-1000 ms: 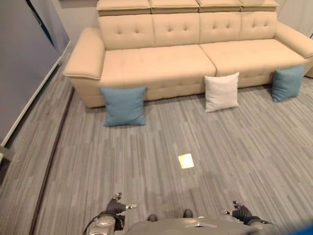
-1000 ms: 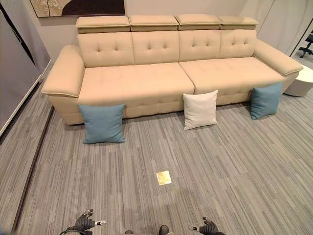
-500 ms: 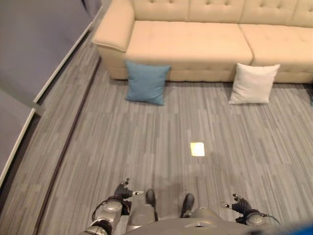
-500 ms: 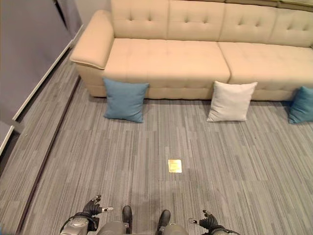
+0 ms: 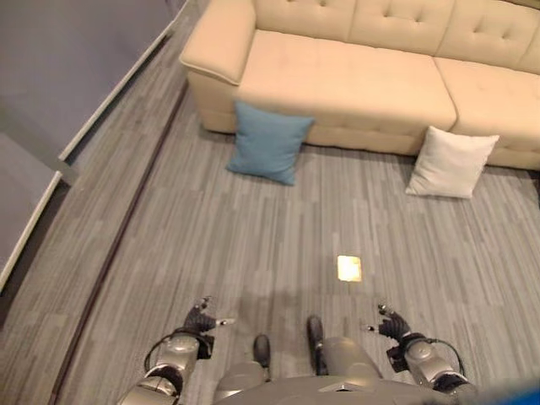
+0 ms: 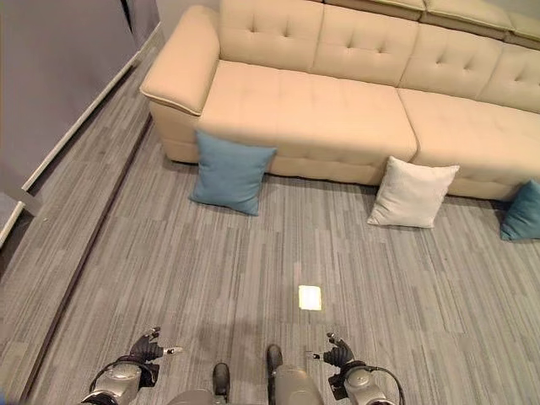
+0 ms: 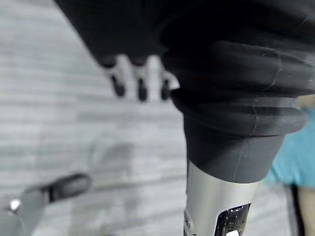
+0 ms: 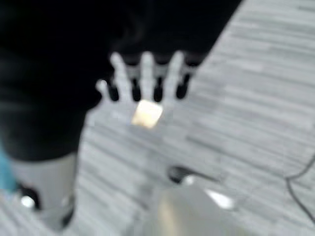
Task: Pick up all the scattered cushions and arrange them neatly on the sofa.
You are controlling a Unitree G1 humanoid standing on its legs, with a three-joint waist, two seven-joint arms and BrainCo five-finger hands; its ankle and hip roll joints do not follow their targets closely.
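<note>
The robot's left hand (image 6: 148, 347) hangs low at its side above the grey striped floor (image 6: 211, 278), its silver, dark-tipped fingers (image 7: 140, 81) extended and relaxed, with nothing in them. The right hand (image 6: 337, 354) hangs in the same way on the other side, fingers (image 8: 147, 73) straight and spread, also empty. Just ahead of the right hand, a small pale yellow square (image 6: 310, 297) lies flat on the floor. Further out, near the front of the sofa, stand the cushions, all on the floor. A blue cushion (image 6: 230, 172) stands upright and leans back against the base of the sofa, near the sofa's left end. A white cushion (image 6: 413, 193) leans against the sofa base further to the right, about level with the seam between the two seat sections. A second blue cushion (image 6: 524, 212) shows at the far right edge, partly cut off, also against the sofa base. The sofa (image 6: 321, 93) is long, beige and button-tufted, with a wide rounded armrest (image 6: 179, 59) at its left end; its seats carry no cushions. To the left of the sofa, a grey wall (image 6: 51, 76) with a pale skirting board runs along the floor.
</note>
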